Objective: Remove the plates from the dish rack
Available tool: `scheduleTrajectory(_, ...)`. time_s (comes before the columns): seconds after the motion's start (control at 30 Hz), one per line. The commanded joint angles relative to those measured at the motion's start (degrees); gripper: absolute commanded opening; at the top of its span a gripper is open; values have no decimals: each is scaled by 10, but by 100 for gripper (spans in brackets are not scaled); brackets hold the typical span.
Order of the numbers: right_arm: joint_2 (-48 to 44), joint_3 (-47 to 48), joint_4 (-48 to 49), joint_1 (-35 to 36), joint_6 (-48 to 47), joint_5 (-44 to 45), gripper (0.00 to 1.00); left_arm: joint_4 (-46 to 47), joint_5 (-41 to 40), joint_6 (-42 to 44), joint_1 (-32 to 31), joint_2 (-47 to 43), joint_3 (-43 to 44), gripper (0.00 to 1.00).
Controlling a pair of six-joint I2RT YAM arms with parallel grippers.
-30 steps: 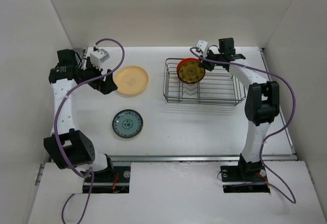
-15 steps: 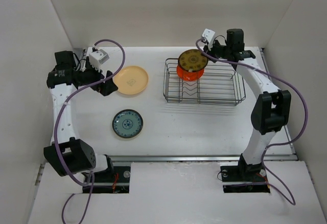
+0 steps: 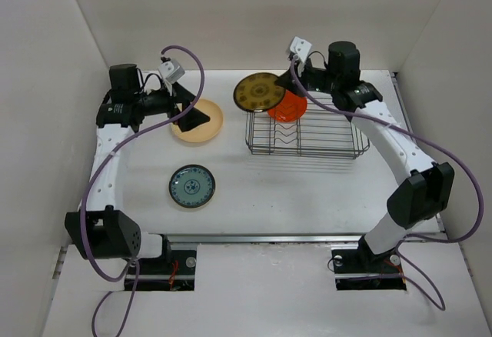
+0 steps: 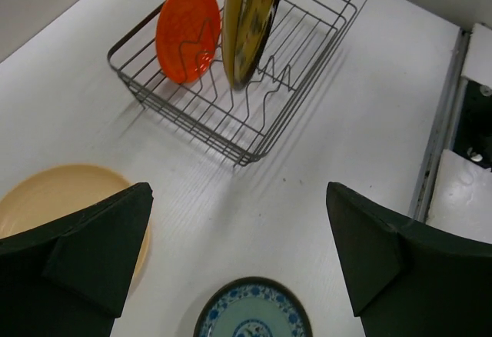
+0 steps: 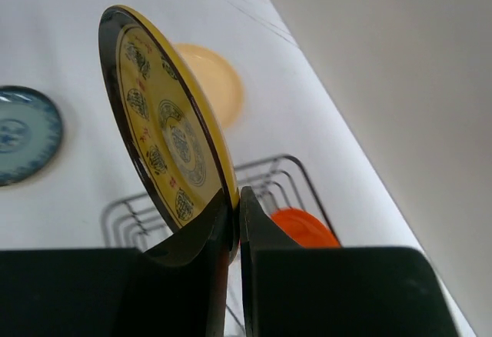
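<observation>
My right gripper (image 3: 283,93) is shut on the rim of the yellow patterned plate (image 3: 257,91) and holds it in the air, tilted, over the left end of the dish rack (image 3: 307,131). The right wrist view shows the pinch (image 5: 234,206) on the plate (image 5: 165,129). An orange-red plate (image 3: 292,108) stands upright in the rack. The peach plate (image 3: 201,125) and the dark teal patterned plate (image 3: 192,186) lie flat on the table to the left. My left gripper (image 3: 188,110) is open and empty above the peach plate. No cream plate is in view.
The left wrist view shows the rack (image 4: 177,114), the orange-red plate (image 4: 188,33), the peach plate (image 4: 61,198) and the teal plate (image 4: 254,314). White walls close in the table on three sides. A metal rail (image 3: 307,237) runs along the near edge.
My right gripper has lifted the yellow plate out of the rack and carried it up and to the left. My left arm has swung right, over the peach plate.
</observation>
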Motion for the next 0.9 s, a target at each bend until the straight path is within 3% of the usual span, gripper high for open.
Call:
scheduleTrajectory(0.0, -26, -13, 60, 34, 66, -25, 0, 73, 50, -57, -32, 21, 14, 94)
scheduleTrajectory(0.17, -36, -18, 65, 65, 78, -25, 0, 73, 11, -52, -81, 47, 40, 90)
scheduleTrajectory(0.3, -36, -18, 65, 82, 97, -25, 0, 73, -13, -37, -106, 53, 40, 76)
scheduleTrajectory(0.33, -36, -18, 65, 82, 97, -25, 0, 73, -22, -37, -106, 53, 40, 72)
scheduleTrajectory(0.37, -36, -18, 71, 88, 97, -25, 0, 73, -30, -37, -111, 53, 40, 59)
scheduleTrajectory(0.47, -36, -18, 71, 93, 103, -30, 0, 73, -42, -31, -111, 53, 40, 39)
scheduleTrajectory(0.53, -36, -18, 71, 98, 109, -35, 0, 67, -54, -31, -111, 53, 35, 20)
scheduleTrajectory(0.6, -36, -18, 76, 98, 114, -42, 0, 73, -65, -37, -117, 53, 28, 17)
scheduleTrajectory(0.73, -36, -13, 76, 104, 133, -65, 0, 93, -106, -56, -117, 48, 22, 1)
scheduleTrajectory(0.8, -36, -13, 76, 109, 140, -72, 0, 100, -125, -63, -117, 48, 15, 0)
scheduleTrajectory(0.83, -36, -13, 81, 109, 140, -72, 2, 106, -125, -68, -117, 48, 15, 0)
scheduleTrajectory(0.87, -36, -13, 81, 109, 149, -72, 28, 112, -134, -68, -117, 48, 10, 0)
